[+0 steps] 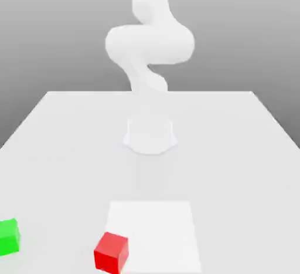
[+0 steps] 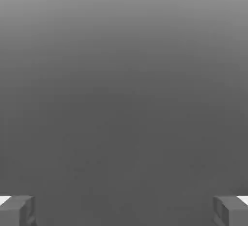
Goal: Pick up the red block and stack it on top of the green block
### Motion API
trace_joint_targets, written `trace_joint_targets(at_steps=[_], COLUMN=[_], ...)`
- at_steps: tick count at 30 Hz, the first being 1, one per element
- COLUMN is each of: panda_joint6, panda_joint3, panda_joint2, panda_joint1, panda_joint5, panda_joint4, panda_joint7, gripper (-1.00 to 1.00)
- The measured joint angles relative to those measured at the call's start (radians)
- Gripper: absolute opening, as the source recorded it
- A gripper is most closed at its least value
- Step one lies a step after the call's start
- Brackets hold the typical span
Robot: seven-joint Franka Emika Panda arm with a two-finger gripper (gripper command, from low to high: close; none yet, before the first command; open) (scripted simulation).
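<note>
Pale, smooth table [image 1: 234,149]; glossless white arm [image 1: 149,44], rounded. Gripper [image 2: 124,210]: jaws wide apart, empty. Outside jaws, on table: plain red block [image 1: 110,253] at white panel's [image 1: 161,232] edge; flat-faced green block [image 1: 9,237], exterior view's left.

Grey gradient backdrop behind a pale tabletop [image 1: 222,149]

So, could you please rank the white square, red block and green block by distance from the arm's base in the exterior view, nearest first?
1. White square, ahead of the base
2. Red block, at the square's left corner
3. Green block, far left
</note>
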Motion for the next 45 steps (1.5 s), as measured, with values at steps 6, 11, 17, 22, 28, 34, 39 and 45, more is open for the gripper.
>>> trace_joint_targets(at_steps=[6, 11, 17, 22, 28, 34, 39, 45], panda_joint6=[0.083, 0.151, 0.232, 0.300, 0.427, 0.483, 0.443, 0.301], panda_joint3=[-0.005, -0.013, -0.026, -0.033, -0.033, -0.028, -0.031, -0.121], panda_joint2=[0.224, 0.405, 0.623, 0.804, 1.021, 1.089, 1.041, 0.933], panda_joint1=[-0.029, -0.049, -0.072, -0.093, -0.104, -0.109, -0.107, -0.171], panda_joint5=[-0.003, -0.005, -0.002, 0.009, 0.030, 0.035, 0.031, 0.056], panda_joint4=[-0.036, -0.065, -0.099, -0.128, -0.132, -0.122, -0.129, -0.099], panda_joint7=[0.040, 0.071, 0.105, 0.127, 0.131, 0.128, 0.132, 0.221], gripper=[0.00, 0.00, 0.00, 0.00, 0.00, -1.00, -1.00, -1.00])
